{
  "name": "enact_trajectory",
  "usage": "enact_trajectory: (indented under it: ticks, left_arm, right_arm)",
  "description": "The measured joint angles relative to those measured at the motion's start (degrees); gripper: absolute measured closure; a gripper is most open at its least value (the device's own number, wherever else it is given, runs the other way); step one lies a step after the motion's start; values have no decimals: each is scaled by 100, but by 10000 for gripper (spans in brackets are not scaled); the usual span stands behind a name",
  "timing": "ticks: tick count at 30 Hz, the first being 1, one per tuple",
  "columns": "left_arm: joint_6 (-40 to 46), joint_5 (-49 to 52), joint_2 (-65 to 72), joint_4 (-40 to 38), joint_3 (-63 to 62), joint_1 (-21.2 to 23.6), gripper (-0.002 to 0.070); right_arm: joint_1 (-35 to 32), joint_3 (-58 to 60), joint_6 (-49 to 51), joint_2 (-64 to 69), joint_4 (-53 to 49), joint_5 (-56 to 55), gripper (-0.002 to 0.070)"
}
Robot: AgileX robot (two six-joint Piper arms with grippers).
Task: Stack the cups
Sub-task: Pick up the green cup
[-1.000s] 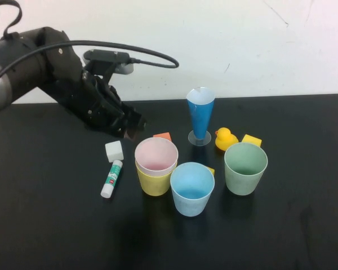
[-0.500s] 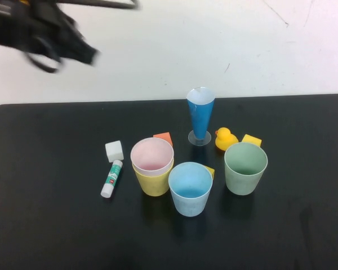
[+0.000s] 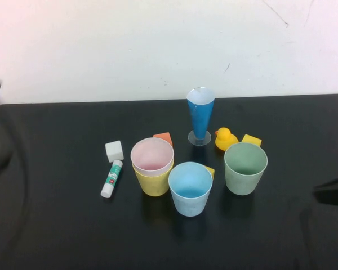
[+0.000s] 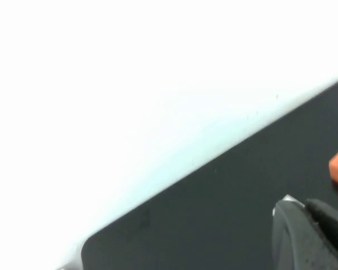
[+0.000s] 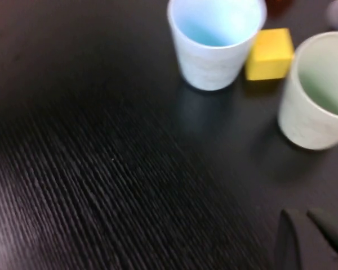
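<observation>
Gone from the upper left of the high view is my left arm, which hung there half a second ago; only a dark blur remains at the left edge. My left claw shows as a dark tip in its wrist view's lower right, over bare table, and I cannot tell how wide it stands. My right claw shows only dark tips in its own view's lower right, and I cannot tell its width either.

At frame centre the pink cup sits nested in the yellow cup. Just right of them stands the blue cup, apart, and the green cup stands further right. Behind them is a cone glass with a duck beside it.
</observation>
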Motion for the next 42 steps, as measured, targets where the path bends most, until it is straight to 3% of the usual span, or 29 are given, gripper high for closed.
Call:
enact_trajectory:
  ticks: [9, 15, 19, 25, 27, 42]
  left_arm:
    - [-13, -783, -1900, 87, 2033, 0, 673]
    - [-13, -2171, -2671, 100, 3435, 0, 673]
    - [-230, -3328, -3040, -143, 4231, 0, 673]
    - [-444, -4299, -3209, -890, 4730, 0, 673]
    - [-444, -4460, -3145, -1087, 4765, 0, 673]
    - [-458, -4901, -2784, -1640, 4767, 0, 673]
  right_arm:
    - [703, -1318, 97, 1433, -132, -421, 679]
    - [749, -2443, 716, 2075, -656, -318, 664]
    - [758, -2962, 1018, 2540, -966, 44, 566]
    - [786, -3401, 1250, 3108, -1165, 172, 309]
    - [801, -3494, 1138, 3186, -1241, 162, 258]
    - [899, -3598, 936, 4137, -1145, -444, 220]
